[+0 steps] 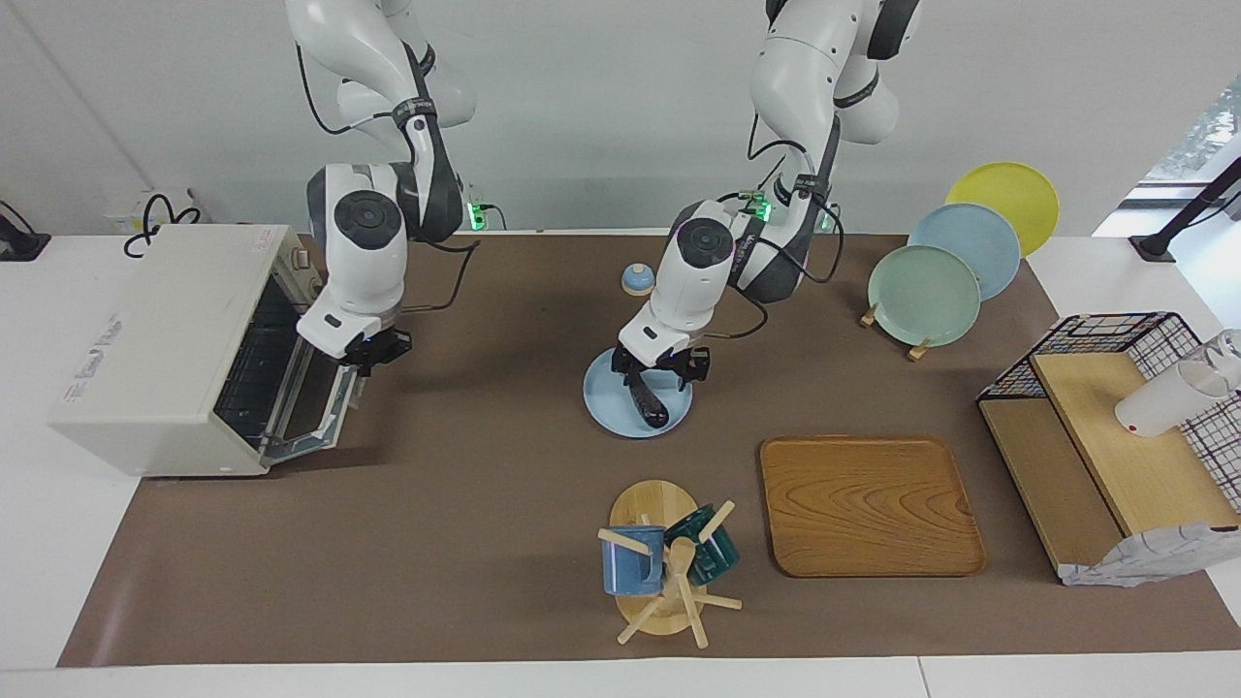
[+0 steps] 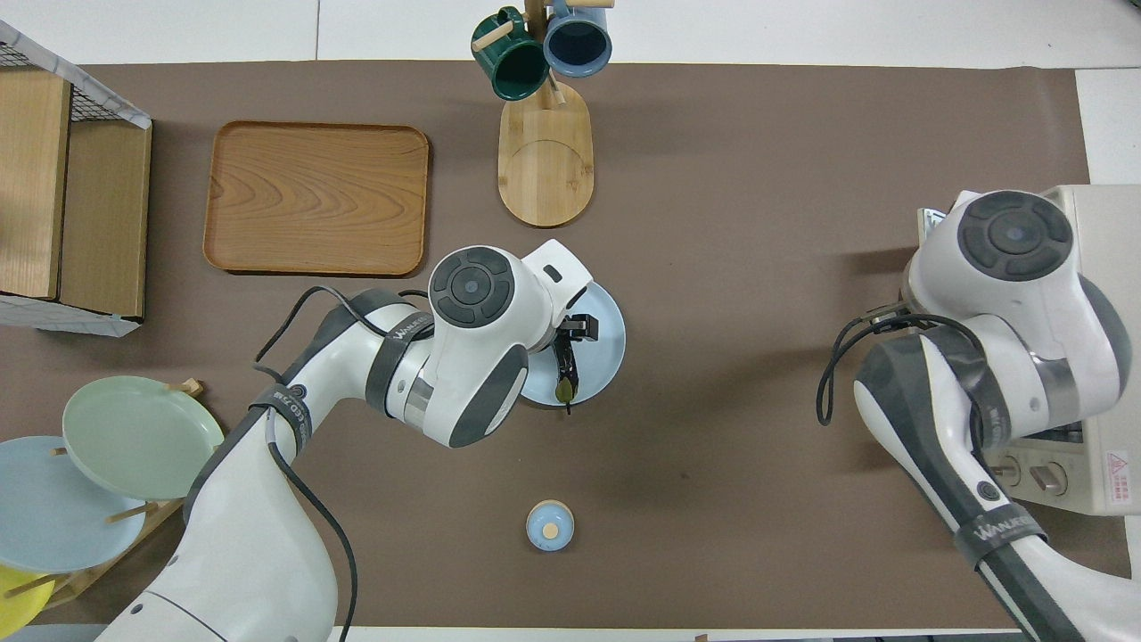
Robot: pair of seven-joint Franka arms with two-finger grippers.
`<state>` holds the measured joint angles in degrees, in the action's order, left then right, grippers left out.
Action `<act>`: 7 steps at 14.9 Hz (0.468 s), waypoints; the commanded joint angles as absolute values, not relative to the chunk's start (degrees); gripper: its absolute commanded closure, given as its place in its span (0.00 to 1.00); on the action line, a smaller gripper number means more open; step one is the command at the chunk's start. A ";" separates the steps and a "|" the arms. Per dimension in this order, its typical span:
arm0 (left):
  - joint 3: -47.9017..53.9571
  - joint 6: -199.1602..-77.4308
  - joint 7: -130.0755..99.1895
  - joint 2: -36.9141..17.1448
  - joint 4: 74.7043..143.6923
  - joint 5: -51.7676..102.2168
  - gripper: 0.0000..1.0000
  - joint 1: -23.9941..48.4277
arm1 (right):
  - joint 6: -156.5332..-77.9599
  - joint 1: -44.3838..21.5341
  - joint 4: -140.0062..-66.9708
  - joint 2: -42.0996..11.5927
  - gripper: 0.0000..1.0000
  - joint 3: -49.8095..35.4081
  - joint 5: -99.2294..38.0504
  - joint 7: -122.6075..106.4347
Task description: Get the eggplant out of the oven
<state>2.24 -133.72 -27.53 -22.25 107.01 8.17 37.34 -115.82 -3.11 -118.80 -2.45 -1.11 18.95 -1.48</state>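
The big white oven (image 1: 165,349) is sitting at the right arm's end of the surface, its glass door (image 1: 308,407) half up. The right tool (image 1: 374,355), pinched together, is pressing at the door's top edge. Well away from the oven, the light blue plate (image 1: 606,412) is holding the eggplant (image 1: 648,405). The left tool (image 1: 657,365), with its tips spread apart, is hanging just over it. The eggplant is looking shiny, so probably slippery, and light; its thick middle seems the best spot to hold. The left tool is hiding its stem end from across the surface.
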 commanded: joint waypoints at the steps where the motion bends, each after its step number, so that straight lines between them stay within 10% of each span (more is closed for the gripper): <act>1: 1.32 -136.32 -29.00 -22.41 108.28 9.14 0.07 38.67 | -114.71 2.45 -117.60 -3.34 1.00 -0.44 19.69 -7.29; 5: 1.32 -137.37 -29.88 -22.41 109.07 9.14 0.22 39.20 | -111.01 4.56 -115.05 -2.20 1.00 -0.44 18.82 -11.33; 7: 1.32 -137.29 -29.97 -22.41 108.99 9.14 0.49 39.11 | -109.43 5.27 -114.87 -0.97 1.00 -0.18 16.79 -12.74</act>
<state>2.20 -135.47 -29.35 -22.90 107.66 8.18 38.02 -109.89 3.19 -114.19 -0.25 -0.76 17.81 -9.98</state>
